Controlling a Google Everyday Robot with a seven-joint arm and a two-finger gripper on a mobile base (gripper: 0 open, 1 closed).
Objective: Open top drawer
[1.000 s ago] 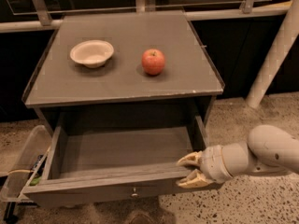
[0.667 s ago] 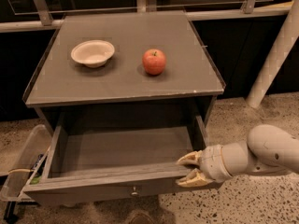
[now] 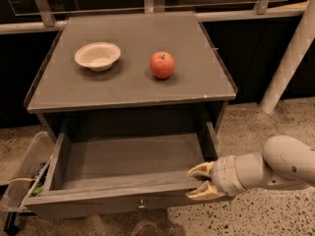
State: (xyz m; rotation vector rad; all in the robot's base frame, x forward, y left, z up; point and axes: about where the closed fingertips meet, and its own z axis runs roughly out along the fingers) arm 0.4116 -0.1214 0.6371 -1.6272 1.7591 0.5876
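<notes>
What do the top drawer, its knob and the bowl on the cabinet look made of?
Top drawer: wood painted matte grey, faint grain streaks on its floor. Knob: likely brass, small yellowish glint. Bowl: pale matte, paper or plastic, unclear. Gripper, at the drawer's front right corner: cream, probably plastic.

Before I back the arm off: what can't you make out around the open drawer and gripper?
Camera view only.
- Grey wooden top drawer: its right front corner is hidden behind the cream two-finger gripper; contact there is unclear, though the fingers stand apart.
- Grey cabinet below the drawer front: hidden by the open drawer.
- Clear plastic bin at left: contents too small, partly cut by the left edge.
</notes>
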